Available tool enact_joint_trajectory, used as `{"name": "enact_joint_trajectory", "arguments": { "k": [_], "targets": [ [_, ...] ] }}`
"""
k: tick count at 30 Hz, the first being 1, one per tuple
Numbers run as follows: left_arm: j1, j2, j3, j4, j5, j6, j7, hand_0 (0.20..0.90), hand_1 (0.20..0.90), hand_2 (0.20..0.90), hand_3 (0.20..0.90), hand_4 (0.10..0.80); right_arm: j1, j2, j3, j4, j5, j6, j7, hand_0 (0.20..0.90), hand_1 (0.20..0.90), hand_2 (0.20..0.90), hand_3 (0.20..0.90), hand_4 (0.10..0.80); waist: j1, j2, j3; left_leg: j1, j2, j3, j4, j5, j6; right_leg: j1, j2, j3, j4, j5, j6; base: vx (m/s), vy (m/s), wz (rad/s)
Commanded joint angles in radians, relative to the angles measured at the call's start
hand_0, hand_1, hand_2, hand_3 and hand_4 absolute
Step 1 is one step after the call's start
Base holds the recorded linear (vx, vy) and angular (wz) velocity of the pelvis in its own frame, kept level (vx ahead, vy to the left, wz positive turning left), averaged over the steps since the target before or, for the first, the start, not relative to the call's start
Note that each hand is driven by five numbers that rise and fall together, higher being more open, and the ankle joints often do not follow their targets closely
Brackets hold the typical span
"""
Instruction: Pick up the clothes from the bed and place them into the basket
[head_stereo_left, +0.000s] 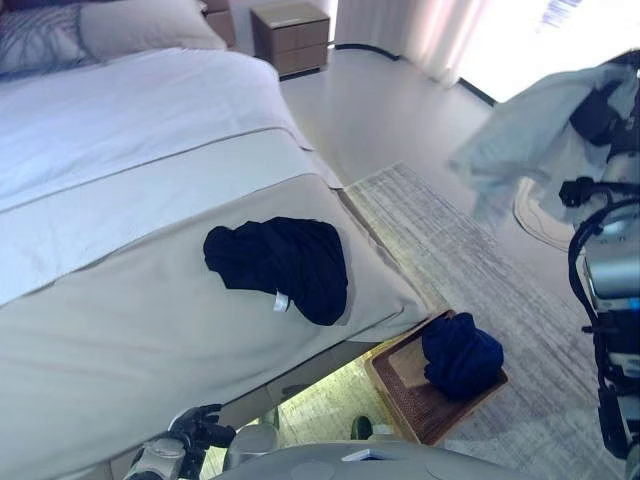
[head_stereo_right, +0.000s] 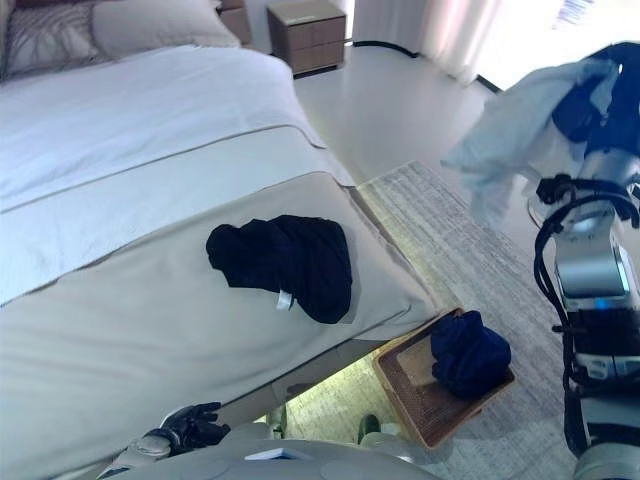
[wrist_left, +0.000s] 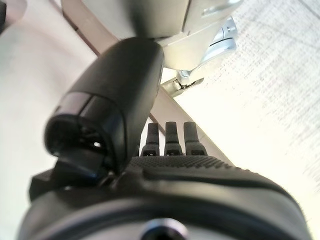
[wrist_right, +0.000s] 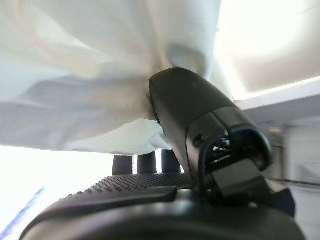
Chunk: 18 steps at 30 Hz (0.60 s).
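Right hand (head_stereo_right: 585, 110) pinches a pale grey-white garment (head_stereo_right: 505, 135), raised well above and beyond the brown woven basket (head_stereo_right: 420, 395). Left hand (head_stereo_right: 190, 425) hangs low, fingers relaxed, near the bed's (head_stereo_right: 120, 330) black garment (head_stereo_right: 285, 260).

Black clothes (head_stereo_left: 285, 262) crumpled on bed (head_stereo_left: 120, 330)

no readable text, labels, numbers or signs anywhere

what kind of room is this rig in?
Looks like a bedroom: a made bed with pillows at its head, a nightstand beside it, and a rug on the floor alongside. Curtains hang by a bright window.
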Motion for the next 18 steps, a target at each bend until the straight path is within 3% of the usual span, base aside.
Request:
{"name": "enact_joint_trajectory", "arguments": {
  "k": [1, 8, 15, 17, 18],
  "targets": [
    [-0.058, -0.003, -0.05, 0.048, 0.035, -0.012, -0.034, 0.9, 0.9, 0.9, 0.9, 0.8, -0.048, -0.034, -0.025, -0.042, -0.033, -0.082, 0.057, 0.3, 0.3, 0.3, 0.2, 0.1, 0.006, -0.001, -0.078, 0.063, -0.025, -0.032, 0.006, -0.152, 0.041, -0.015, 0.045, -0.021, 0.066, -0.04, -0.017, -0.037, -0.117, -0.32],
    [-0.062, 0.007, -0.078, -0.002, 0.032, 0.005, -0.032, 0.9, 0.9, 0.9, 0.9, 0.8, 0.012, 0.039, 0.077, 0.145, -0.12, -0.051, 0.176, 0.3, 0.3, 0.3, 0.2, 0.1, -0.02, 0.018, -0.054, 0.075, -0.012, 0.0, 0.006, -0.145, 0.038, -0.017, 0.054, 0.001, 0.052, -0.03, -0.027, -0.042, -0.149, -0.22],
    [-0.142, 0.02, -0.142, -0.039, -0.014, 0.008, -0.026, 0.9, 0.9, 0.9, 0.9, 0.8, -0.097, 0.069, 0.217, 0.421, -0.099, -0.005, 0.142, 0.3, 0.3, 0.3, 0.2, 0.1, -0.014, 0.059, 0.014, 0.01, -0.006, -0.019, 0.029, -0.123, 0.029, -0.085, 0.051, -0.001, 0.083, -0.031, -0.039, -0.144, -0.128, -0.05],
    [-0.178, 0.02, -0.161, -0.043, -0.039, 0.007, -0.018, 0.9, 0.9, 0.9, 0.9, 0.8, -0.147, 0.074, 0.253, 0.497, -0.079, 0.001, 0.131, 0.3, 0.3, 0.3, 0.2, 0.1, -0.012, 0.074, 0.046, -0.024, -0.007, -0.029, 0.049, -0.118, 0.024, -0.114, 0.046, -0.006, 0.1, -0.032, -0.044, -0.237, -0.113, 0.0],
    [-0.228, 0.02, -0.183, -0.058, -0.074, -0.001, -0.005, 0.9, 0.9, 0.9, 0.9, 0.8, -0.219, 0.074, 0.297, 0.593, -0.056, -0.001, 0.101, 0.3, 0.3, 0.3, 0.2, 0.1, -0.008, 0.096, 0.1, -0.083, -0.013, -0.048, 0.083, -0.112, 0.019, -0.165, 0.04, -0.008, 0.126, -0.036, -0.053, -0.353, -0.113, 0.0]
  ]
}}
